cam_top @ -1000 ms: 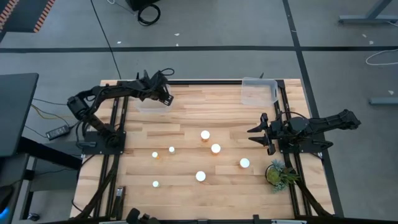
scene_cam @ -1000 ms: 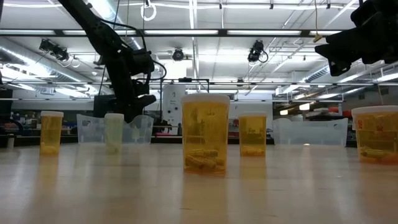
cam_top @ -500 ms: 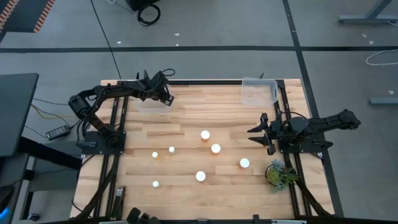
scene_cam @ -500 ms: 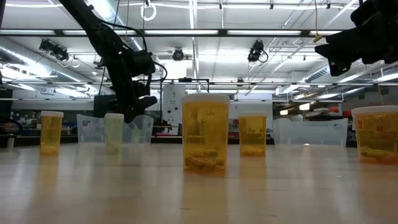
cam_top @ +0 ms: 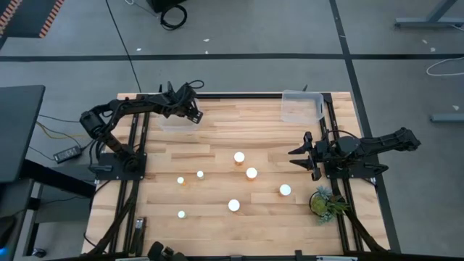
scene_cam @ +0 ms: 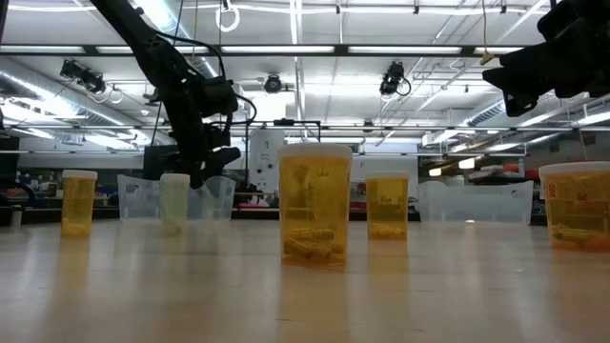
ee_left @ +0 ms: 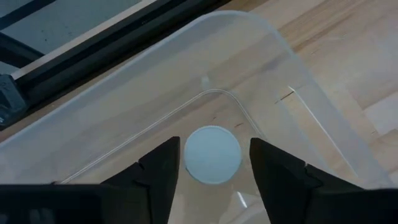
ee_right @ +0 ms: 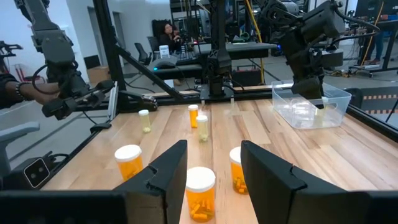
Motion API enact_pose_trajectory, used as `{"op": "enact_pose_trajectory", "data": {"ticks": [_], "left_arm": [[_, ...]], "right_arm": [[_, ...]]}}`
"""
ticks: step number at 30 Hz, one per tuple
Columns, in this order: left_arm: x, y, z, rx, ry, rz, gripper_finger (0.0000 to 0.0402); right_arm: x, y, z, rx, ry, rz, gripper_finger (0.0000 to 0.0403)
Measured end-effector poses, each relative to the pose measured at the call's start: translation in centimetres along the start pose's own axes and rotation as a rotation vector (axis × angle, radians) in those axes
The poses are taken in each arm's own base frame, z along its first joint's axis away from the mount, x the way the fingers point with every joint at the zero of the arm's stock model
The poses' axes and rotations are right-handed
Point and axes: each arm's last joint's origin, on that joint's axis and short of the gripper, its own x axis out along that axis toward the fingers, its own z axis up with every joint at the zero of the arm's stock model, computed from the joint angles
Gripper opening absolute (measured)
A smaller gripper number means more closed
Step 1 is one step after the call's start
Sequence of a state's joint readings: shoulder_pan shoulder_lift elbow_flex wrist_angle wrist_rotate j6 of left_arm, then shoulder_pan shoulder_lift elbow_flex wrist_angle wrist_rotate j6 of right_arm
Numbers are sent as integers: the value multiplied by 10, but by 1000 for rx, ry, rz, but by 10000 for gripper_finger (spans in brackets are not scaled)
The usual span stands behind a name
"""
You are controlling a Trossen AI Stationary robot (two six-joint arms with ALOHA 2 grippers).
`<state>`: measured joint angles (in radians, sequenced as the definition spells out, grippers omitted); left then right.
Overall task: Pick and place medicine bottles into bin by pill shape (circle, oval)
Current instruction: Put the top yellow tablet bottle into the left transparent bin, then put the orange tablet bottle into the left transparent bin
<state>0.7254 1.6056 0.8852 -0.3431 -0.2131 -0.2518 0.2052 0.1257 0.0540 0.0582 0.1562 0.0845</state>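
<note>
Bottle in bin: one white-capped medicine bottle (ee_left: 213, 154) stands inside the clear bin (ee_left: 292, 68) at the table's far left corner, seen cap-up between the left fingers (ee_left: 159, 169).
Left gripper (cam_top: 190, 110): hangs over that bin (cam_top: 176, 120), fingers spread and holding nothing (a gap shows on each side of the cap).
Bottles on table: seven white caps show from above, three narrow ones (cam_top: 200, 174) toward the left and four wider ones (cam_top: 251, 172) in the middle and right, all upright and apart.
Nearest bottle, low view: a wide amber one (scene_cam: 315, 203) with oval pills at its bottom.
Second bin (cam_top: 301, 106): clear, at the far right corner.
Right gripper (cam_top: 301, 156): waits above the table's right side, fingers parted, grasping nothing.
Plant (cam_top: 325, 202): green, near right corner.
Table (cam_top: 217, 138): light wood planks.
</note>
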Motion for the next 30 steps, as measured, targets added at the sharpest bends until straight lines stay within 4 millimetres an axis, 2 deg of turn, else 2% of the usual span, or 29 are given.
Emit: {"op": "enact_pose_trajectory", "data": {"ticks": [6, 12, 25, 30], "left_arm": [[0, 0, 0, 3, 0, 2, 223], [-3, 1, 1, 10, -11, 2, 223], [-35, 6, 9, -7, -117, -25, 224], [-51, 5, 8, 14, -121, -112, 218]], "right_arm": [[0, 0, 0, 0, 0, 0, 157], [0, 0, 0, 0, 0, 0, 157], [0, 0, 0, 0, 0, 0, 157], [0, 0, 0, 0, 0, 0, 157]]}}
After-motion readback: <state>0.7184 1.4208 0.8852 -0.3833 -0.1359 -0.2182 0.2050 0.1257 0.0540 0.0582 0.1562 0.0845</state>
